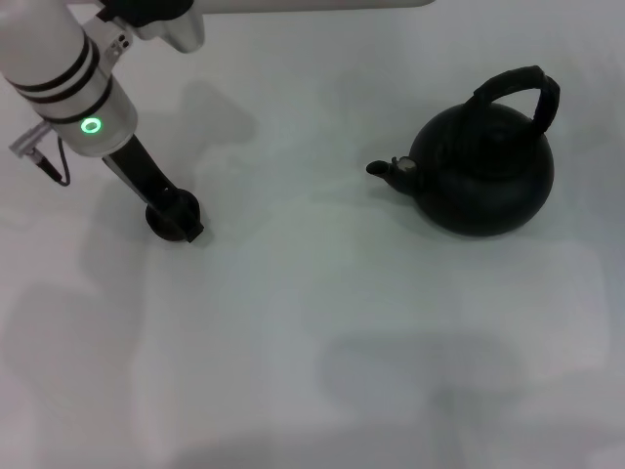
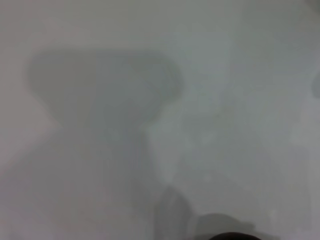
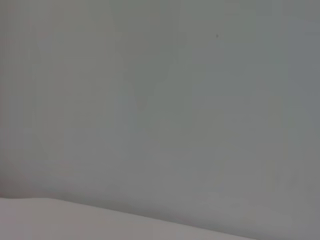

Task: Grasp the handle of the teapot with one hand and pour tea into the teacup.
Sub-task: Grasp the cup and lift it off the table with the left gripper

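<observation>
teacup [image 1: 173, 216] half hidden under left hand [image 1: 181, 223]

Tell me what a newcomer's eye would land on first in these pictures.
First the big matte black teapot, sitting alone on the pale table at the right of the head view, its arched handle up and its short spout toward the left. Next the left arm, reaching in from the upper left with a glowing green ring, its gripper down at the tiny black teacup. The right arm is nowhere in sight.
</observation>
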